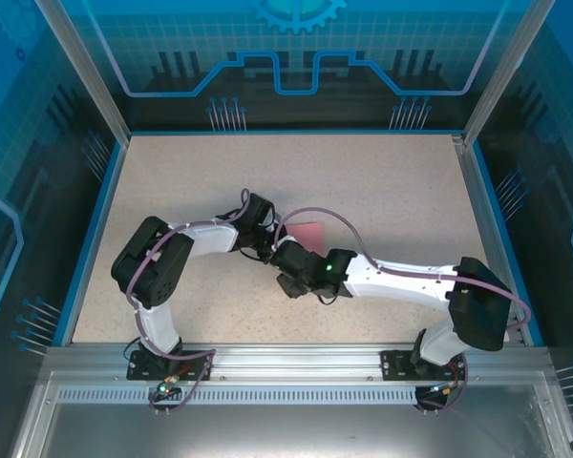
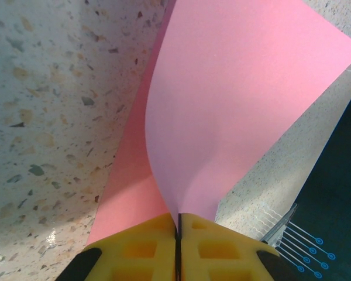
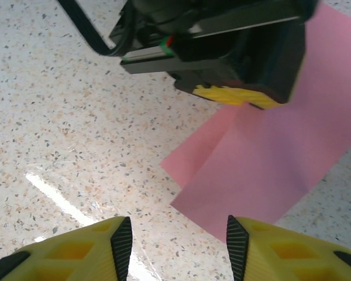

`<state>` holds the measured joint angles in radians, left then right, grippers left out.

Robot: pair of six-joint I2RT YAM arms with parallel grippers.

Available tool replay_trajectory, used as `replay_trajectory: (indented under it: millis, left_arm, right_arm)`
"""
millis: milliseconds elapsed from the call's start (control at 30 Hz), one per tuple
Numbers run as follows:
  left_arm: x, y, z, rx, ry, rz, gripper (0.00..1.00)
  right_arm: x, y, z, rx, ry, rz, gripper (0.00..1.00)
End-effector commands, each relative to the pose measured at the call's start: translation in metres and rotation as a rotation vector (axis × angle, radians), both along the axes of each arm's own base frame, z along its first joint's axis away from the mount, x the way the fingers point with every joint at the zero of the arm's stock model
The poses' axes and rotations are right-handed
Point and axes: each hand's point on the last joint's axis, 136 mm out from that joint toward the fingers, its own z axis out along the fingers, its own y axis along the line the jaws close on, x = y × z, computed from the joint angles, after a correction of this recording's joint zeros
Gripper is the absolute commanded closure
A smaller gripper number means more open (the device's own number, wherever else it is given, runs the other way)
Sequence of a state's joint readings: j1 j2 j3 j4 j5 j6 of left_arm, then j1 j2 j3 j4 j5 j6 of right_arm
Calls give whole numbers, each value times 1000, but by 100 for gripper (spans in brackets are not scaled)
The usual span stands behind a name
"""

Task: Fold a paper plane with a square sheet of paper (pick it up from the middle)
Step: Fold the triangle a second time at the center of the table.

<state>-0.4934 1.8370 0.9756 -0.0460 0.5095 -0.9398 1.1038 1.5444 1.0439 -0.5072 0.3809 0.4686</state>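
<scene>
My left gripper (image 2: 178, 225) pinched tight on the paper (image 2: 240, 105) at mid table (image 3: 58, 117), one flap curling up, my right gripper (image 3: 175, 240) parted and holding nothing just beside it, both arms covering most of the paper from above, blue walls (image 1: 296, 57) around

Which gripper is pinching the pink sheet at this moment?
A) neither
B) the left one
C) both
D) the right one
B: the left gripper is shut on an edge of the pink sheet, while the right gripper stands open with nothing between its fingers.
</scene>
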Motion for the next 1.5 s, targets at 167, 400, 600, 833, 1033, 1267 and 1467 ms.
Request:
replay_trajectory:
  millis: [167,400,600,833,1033,1267,1467]
  left_arm:
    - [2,0,13,-19,-29,1,91]
    - [2,0,13,-18,-30,1,91]
    - [1,1,13,-15,-30,2,89]
    - [3,7,19,15,-59,24,63]
    - [6,21,28,73,-104,71,37]
    - [5,25,27,82,-112,83,34]
    - [6,16,30,40,-120,52,34]
  right_arm:
    - [3,-9,-29,-160,-51,-36,51]
    - [10,-11,-28,-163,-99,-66,62]
    - [9,-11,-29,-159,-94,-61,81]
    - [5,-9,-28,-106,-40,-18,91]
    - [3,-4,-28,-22,30,6,91]
    - [23,-20,-28,121,99,-89,91]
    - [24,-29,-36,328,214,-140,91]
